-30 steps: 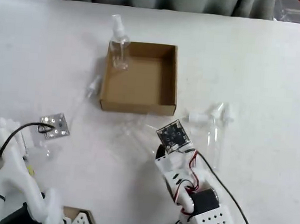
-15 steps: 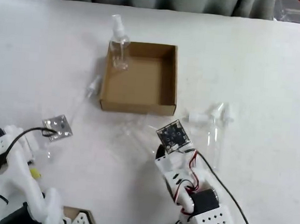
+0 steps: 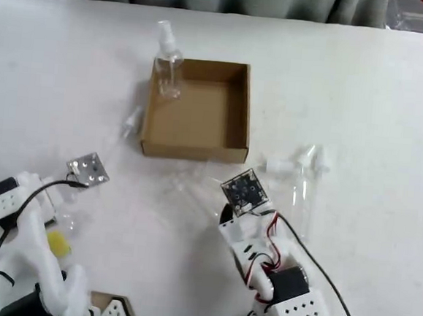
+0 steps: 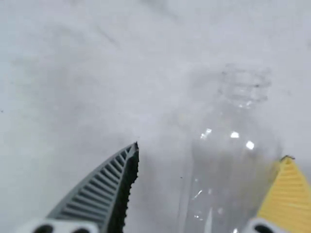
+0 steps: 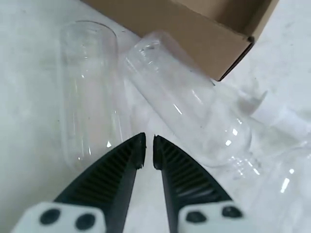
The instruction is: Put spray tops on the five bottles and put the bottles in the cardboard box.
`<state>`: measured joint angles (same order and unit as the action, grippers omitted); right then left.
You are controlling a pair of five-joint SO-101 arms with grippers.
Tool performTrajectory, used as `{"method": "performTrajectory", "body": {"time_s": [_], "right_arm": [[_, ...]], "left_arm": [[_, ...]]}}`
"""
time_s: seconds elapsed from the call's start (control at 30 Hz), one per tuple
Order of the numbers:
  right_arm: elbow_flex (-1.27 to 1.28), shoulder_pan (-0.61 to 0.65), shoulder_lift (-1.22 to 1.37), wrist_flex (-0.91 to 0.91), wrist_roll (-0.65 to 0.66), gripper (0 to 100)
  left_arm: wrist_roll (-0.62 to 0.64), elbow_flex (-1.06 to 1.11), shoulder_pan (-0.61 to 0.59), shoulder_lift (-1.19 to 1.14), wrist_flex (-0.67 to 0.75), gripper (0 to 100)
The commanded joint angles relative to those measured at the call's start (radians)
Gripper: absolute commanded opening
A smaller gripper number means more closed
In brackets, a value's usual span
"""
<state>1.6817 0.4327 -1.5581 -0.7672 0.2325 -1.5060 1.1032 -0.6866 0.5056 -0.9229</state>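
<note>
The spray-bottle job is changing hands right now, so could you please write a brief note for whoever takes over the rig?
Left tool: open, straddling an uncapped bottle lying on the table, not yet gripped.
Right tool: shut, empty, above two lying bottles beside the cardboard box.
Done: one topped bottle stands in the box's corner.
Left: the other bottles need tops and boxing; loose spray tops lie on either side of the box.
</note>
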Motion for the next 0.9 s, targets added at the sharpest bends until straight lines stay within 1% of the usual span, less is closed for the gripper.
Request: {"method": "performTrajectory", "body": {"time_s": [0.0, 0.3, 0.4, 0.5, 0.57, 0.77, 0.87], "right_arm": [[0.012, -0.007, -0.012, -0.008, 0.009, 1.7], [0.012, -0.007, -0.005, -0.008, 0.011, 1.7], [0.012, -0.007, -0.012, -0.028, 0.011, 1.7], [0.012, -0.002, -0.012, -0.05, 0.066, 1.7], [0.012, -0.002, -0.012, -0.051, 0.087, 1.7], [0.012, -0.005, -0.01, -0.051, 0.089, 1.7], [0.012, 0.002, -0.013, -0.07, 0.091, 1.7]], "left_arm": [[0.009, 0.002, 0.016, 0.024, 0.017, 40], [0.021, 0.015, 0.018, 0.024, 0.018, 39], [0.046, 0.061, 0.018, 0.024, 0.071, 39], [0.063, 0.091, 0.018, 0.024, 0.115, 39], [0.078, 0.097, 0.018, 0.028, 0.114, 39], [0.08, 0.1, 0.019, 0.025, 0.107, 39], [0.084, 0.098, 0.041, 0.031, 0.107, 39]]}}
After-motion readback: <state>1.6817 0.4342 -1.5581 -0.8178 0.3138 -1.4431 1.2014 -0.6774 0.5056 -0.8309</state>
